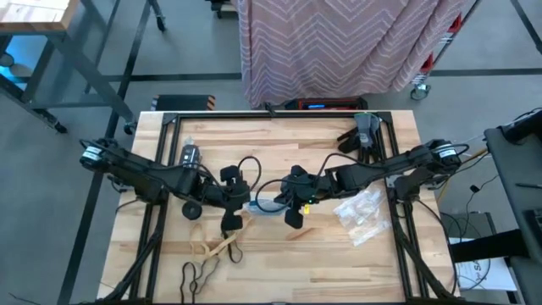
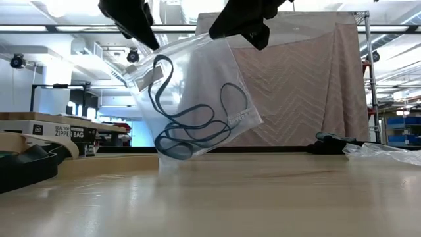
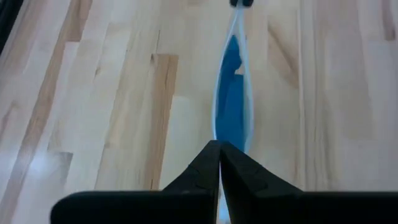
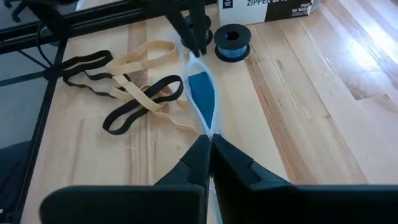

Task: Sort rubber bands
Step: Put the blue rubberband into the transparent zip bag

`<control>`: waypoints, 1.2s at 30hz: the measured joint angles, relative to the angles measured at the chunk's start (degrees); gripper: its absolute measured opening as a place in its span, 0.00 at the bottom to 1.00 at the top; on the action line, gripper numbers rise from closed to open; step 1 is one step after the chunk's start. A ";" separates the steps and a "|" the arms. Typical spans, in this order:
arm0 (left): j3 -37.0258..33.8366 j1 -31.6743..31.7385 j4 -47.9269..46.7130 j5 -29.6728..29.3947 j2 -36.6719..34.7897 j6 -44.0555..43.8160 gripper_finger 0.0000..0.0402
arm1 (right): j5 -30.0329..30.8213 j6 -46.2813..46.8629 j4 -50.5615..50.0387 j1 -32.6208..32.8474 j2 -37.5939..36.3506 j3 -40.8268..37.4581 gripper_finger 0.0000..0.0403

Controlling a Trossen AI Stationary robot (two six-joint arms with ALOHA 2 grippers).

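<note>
Black bands (image 1: 196, 273): two thin loops lying loose at the table's near edge, left of middle; in the right wrist view they show as dark loops (image 4: 134, 107) tangled among the tan ones.
Tan bands (image 1: 218, 246): a small heap just beyond the black ones, flat on the wood; pale loops (image 4: 138, 62) crossing over the black.
Clear bag (image 2: 191, 99): held up off the table between both grippers at mid-table, its mouth pulled into a narrow slit (image 3: 234, 93); one lower corner hangs just above the boards, whether touching I cannot tell.
Blue bands (image 2: 194, 128): several loops inside the bag, gathered toward its lower end; seen as a blue patch (image 4: 201, 92) through the open slit.
Left gripper (image 1: 240, 206): at mid-table, left of the bag; fingers (image 3: 205, 168) pressed together, pinching one end of the bag's rim.
Right gripper (image 1: 290, 203): just right of the bag, facing the left one; fingers (image 4: 196, 163) closed tight on the opposite end of the rim.
Spare bags (image 1: 362, 213): a crinkled clear pile on the table right of the right gripper, well apart from the bands.
Roll of tape (image 4: 232, 41): dark spool standing beyond the left gripper.
Bag box (image 2: 62, 132): printed carton at the table's far left.
Table (image 1: 279, 140): pale wood planks inside a black frame.
Curtain (image 1: 339, 42): zigzag-patterned cloth hanging behind the table.
</note>
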 joint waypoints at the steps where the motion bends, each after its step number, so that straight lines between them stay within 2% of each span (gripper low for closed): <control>1: -0.24 0.00 0.21 0.00 0.21 0.00 0.00 | 0.00 0.00 0.02 0.00 0.00 0.00 0.00; 12: -1.69 0.07 5.37 -0.48 3.07 -0.02 0.00 | -0.02 -0.11 0.00 0.00 0.00 0.00 0.00; 20: -1.69 0.11 7.38 1.44 6.89 -0.02 0.00 | -0.14 0.00 -0.04 0.00 0.00 -0.02 0.00; 26: -1.71 0.24 12.32 1.47 9.17 3.44 0.00 | -0.17 0.04 -0.06 0.00 0.00 -0.02 0.00; 31: -1.72 0.24 14.17 1.48 8.57 4.99 0.01 | -0.17 0.00 -0.02 0.00 0.00 -0.02 0.00; 36: -0.93 -0.16 7.97 1.46 3.84 4.94 0.05 | -0.11 -0.13 0.07 0.00 0.00 -0.02 0.00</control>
